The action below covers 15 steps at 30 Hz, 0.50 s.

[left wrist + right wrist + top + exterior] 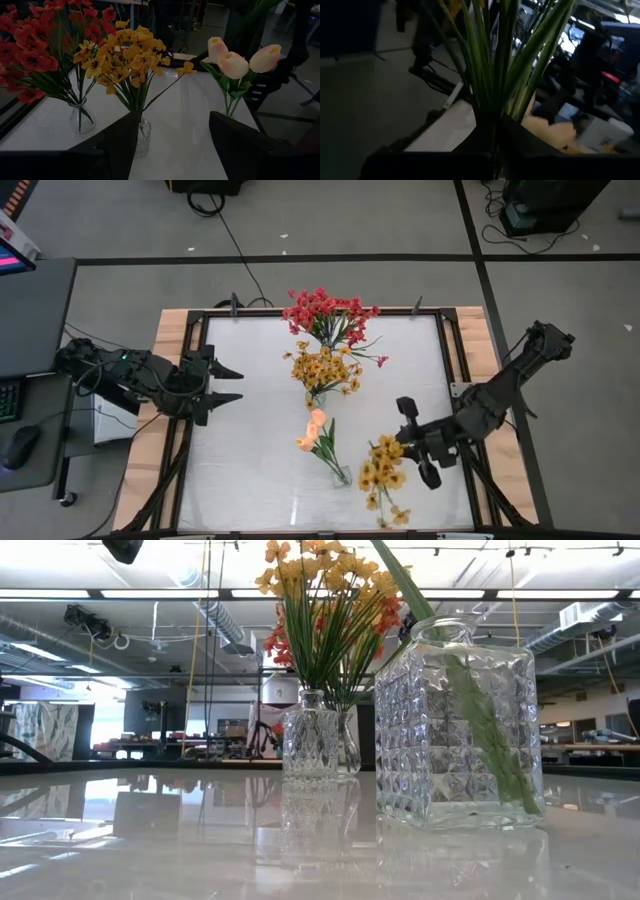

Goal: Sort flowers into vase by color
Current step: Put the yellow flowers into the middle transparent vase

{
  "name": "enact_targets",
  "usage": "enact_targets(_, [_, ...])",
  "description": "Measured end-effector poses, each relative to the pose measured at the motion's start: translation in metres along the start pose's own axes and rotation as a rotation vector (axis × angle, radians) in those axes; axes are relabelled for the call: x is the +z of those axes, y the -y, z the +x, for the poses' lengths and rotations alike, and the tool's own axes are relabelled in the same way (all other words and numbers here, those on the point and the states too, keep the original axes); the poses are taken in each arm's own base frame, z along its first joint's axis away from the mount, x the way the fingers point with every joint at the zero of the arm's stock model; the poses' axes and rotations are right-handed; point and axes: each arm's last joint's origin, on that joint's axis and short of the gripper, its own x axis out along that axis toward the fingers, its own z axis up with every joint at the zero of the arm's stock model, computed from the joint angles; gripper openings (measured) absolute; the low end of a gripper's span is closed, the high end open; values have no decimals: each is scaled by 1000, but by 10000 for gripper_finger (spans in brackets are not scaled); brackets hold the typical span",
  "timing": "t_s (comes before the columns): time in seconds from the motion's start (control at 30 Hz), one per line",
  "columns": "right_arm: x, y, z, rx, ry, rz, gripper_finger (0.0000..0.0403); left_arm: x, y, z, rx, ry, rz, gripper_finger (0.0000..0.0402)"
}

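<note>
- The right hand (415, 442) sits over the near right part of the worktop (240, 470), fingers closed round the green stems of a yellow-orange sprig (383, 472); the right wrist view shows those stems (495, 75) standing straight up out of the grip.
- The left hand (228, 383) waits at the worktop's left edge, fingers partly open and holding nothing.
- Three vases stand down the middle: red flowers (325, 312) at the far side, yellow-orange flowers (322, 368) in the glass vase (142, 136) just nearer, and peach tulip buds (314, 430) in the nearest vase.
- Judging by colour, the held sprig belongs with the yellow-orange bunch in the middle vase.
- The sprig looks light, with thin, springy stems and a blossom head that will sway; a hold low on the bundled stems, as now, should keep the tips together for threading into a narrow neck.
- The vases are glass on a glossy surface, so a sideways nudge from stems or fingers could slide or tip one; lowering straight down seems safest.
</note>
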Motion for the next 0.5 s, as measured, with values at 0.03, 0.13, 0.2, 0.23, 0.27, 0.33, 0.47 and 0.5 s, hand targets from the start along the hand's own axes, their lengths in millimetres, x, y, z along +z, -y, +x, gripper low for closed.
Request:
enact_targets(0.03, [1,4,0,16,18,0,20,0,0,0,0,0,0,249])
enact_targets(0.13, [0,13,1,106,61,2,20,0,0,0,0,0,0,249])
enact_targets(0.2, [-2,18,4,151,68,3,20,0,0,0,0,0,0,249])
enact_targets(0.23, [-3,21,5,163,71,3,20,0,0,0,0,0,0,249])
enact_targets(0.27, [-5,25,6,167,73,3,20,0,0,0,0,0,0,249])
enact_targets(0.33, [-10,33,7,154,78,8,20,0,0,0,0,0,0,249])
enact_targets(0.47, [-31,47,6,91,91,28,20,0,0,0,0,0,0,249])
enact_targets(0.5, [-36,49,5,79,95,37,20,0,0,0,0,0,0,249])
